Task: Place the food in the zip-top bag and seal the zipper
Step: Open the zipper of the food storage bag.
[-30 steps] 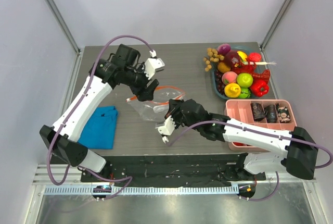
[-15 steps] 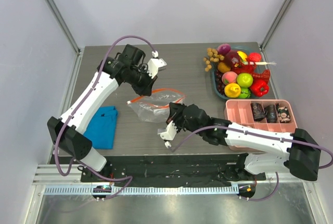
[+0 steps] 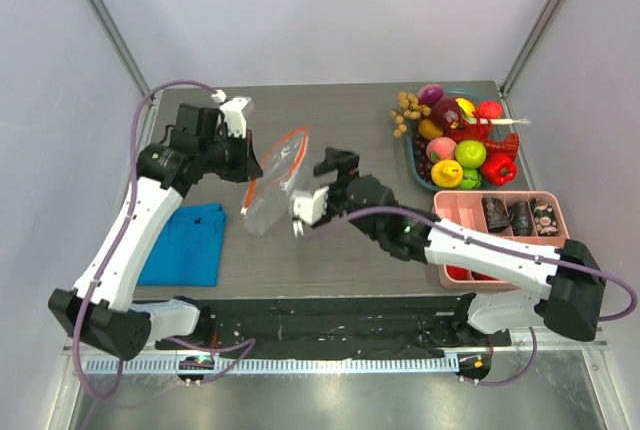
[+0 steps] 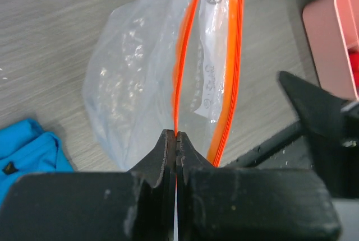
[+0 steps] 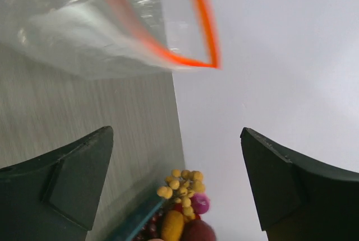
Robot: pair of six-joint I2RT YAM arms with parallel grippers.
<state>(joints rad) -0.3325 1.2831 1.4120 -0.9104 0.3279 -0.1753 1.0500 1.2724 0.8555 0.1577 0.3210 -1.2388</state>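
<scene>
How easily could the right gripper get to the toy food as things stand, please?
Probably easily: the right gripper is open and empty, nothing stands between it and the food, and the zip-top bag hangs on its other side.

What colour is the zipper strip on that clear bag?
Orange-red. The zipper shows best in the left wrist view, where the left gripper pinches it.

one bag, one cloth — one pink tray

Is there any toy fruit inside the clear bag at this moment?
No, the left wrist view looks through the zip-top bag and shows only clear, crinkled plastic with nothing inside.
</scene>
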